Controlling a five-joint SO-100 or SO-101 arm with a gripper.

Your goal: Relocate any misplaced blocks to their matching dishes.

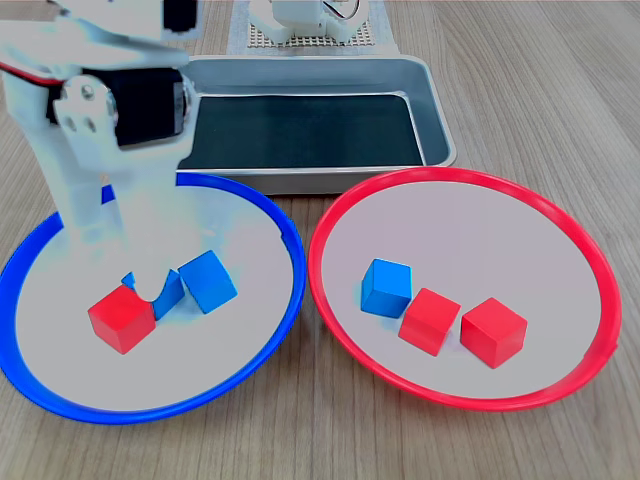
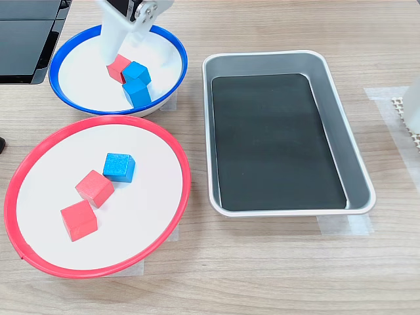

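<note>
The blue-rimmed dish (image 1: 262,205) (image 2: 72,105) holds one red block (image 1: 122,318) (image 2: 118,65) and two blue blocks (image 1: 208,281) (image 2: 136,93); the second blue block (image 1: 170,292) (image 2: 136,71) is partly hidden in the first exterior view. The red-rimmed dish (image 1: 560,215) (image 2: 172,151) holds a blue block (image 1: 386,288) (image 2: 119,167) and two red blocks (image 1: 430,320) (image 1: 494,330) (image 2: 95,188) (image 2: 79,220). My white gripper (image 1: 145,280) (image 2: 120,56) reaches down into the blue-rimmed dish, its tip between the red block and the half-hidden blue one. Its jaws look open, and every block rests on a dish.
A rectangular silver tray (image 1: 430,95) (image 2: 341,125) with a dark bottom stands beside the dishes. The arm's white body (image 1: 90,120) rises over the blue-rimmed dish. A dark flat object (image 2: 26,33) lies at the second exterior view's top left.
</note>
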